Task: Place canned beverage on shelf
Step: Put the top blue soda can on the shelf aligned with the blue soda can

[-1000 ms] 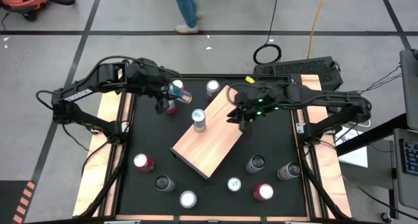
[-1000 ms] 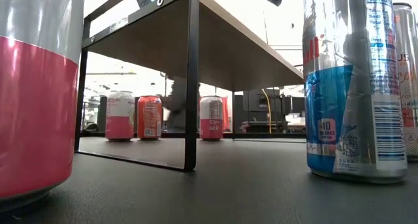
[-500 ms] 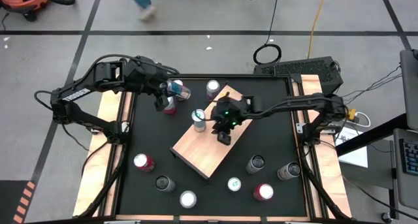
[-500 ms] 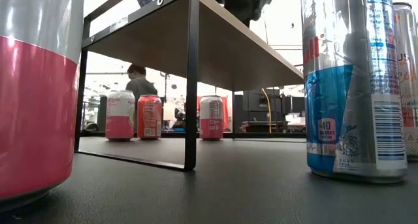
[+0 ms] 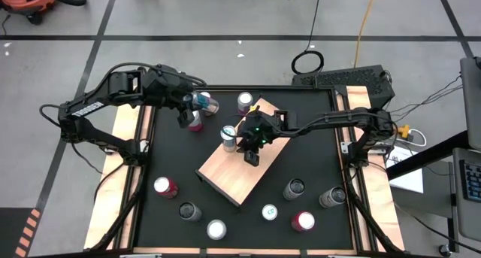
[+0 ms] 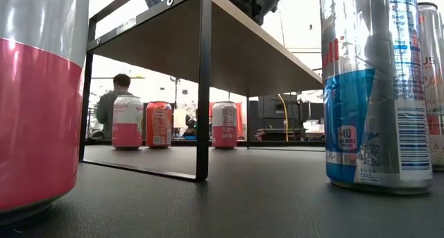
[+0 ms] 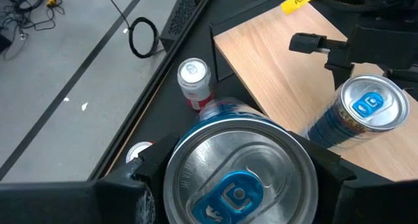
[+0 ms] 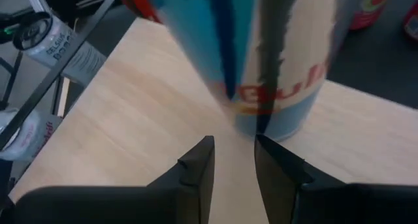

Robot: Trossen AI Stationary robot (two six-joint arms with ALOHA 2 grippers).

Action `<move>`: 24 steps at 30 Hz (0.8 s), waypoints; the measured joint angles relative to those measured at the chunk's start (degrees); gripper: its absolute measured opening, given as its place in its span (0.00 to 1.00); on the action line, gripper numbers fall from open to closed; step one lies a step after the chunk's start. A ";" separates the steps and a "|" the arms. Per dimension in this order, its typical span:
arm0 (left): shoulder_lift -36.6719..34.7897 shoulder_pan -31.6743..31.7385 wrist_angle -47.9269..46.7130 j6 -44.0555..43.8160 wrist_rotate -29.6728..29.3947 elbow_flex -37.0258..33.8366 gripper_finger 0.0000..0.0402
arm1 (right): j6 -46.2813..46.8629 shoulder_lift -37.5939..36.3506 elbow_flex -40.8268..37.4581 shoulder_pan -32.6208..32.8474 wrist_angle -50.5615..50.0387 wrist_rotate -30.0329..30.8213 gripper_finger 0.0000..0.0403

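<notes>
My left gripper (image 5: 197, 106) is shut on a blue and silver can (image 5: 204, 103), held in the air over the table's back left, beside the shelf's far corner. In the left wrist view the can's top (image 7: 239, 179) sits between my fingers. The shelf (image 5: 248, 164) is a tan wooden board set at an angle mid-table, with one blue can (image 5: 228, 136) standing on it. My right gripper (image 5: 251, 147) hovers over the shelf just right of that can (image 8: 281, 67), its fingers (image 8: 199, 162) a narrow gap apart with nothing between them.
A pink can (image 5: 245, 101) stands behind the shelf and another (image 5: 196, 123) under my left gripper. Several more cans (image 5: 270, 211) line the table's front. In the low view the shelf's black leg (image 6: 203, 85) and a person (image 6: 114, 99) beyond the table show.
My right arm has swung left across the shelf and stopped next to the standing can. My left arm has held still with its can. A person has walked out of the high view.
</notes>
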 joint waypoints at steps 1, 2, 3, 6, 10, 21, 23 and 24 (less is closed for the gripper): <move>0.00 0.00 0.00 0.00 -0.18 0.00 0.55 | 0.09 0.00 0.00 -0.08 -0.11 0.03 0.21; 0.00 0.00 -0.01 0.02 -0.33 0.00 0.55 | 0.17 -0.02 0.00 -0.12 -0.13 0.09 0.21; 0.00 0.00 0.00 0.02 -0.39 0.00 0.55 | 0.15 -0.02 0.00 -0.14 -0.11 0.12 0.21; 0.00 0.00 -0.01 0.03 -0.43 0.00 0.55 | 0.02 -0.02 0.00 -0.12 -0.11 1.40 0.21; 0.00 0.00 0.00 0.04 -0.44 0.00 0.55 | -0.01 -0.02 0.00 -0.11 -0.11 1.75 0.21; 0.00 0.00 -0.02 0.00 -0.42 0.00 0.55 | -0.23 -0.02 0.00 -0.16 -0.11 3.17 0.21; 0.00 0.00 -0.02 -0.01 -0.42 0.00 0.55 | -0.19 -0.02 0.00 -0.16 -0.14 3.17 0.21; 0.00 0.00 -0.02 -0.02 -0.42 0.00 0.55 | -0.16 -0.02 0.00 -0.16 -0.16 3.17 0.21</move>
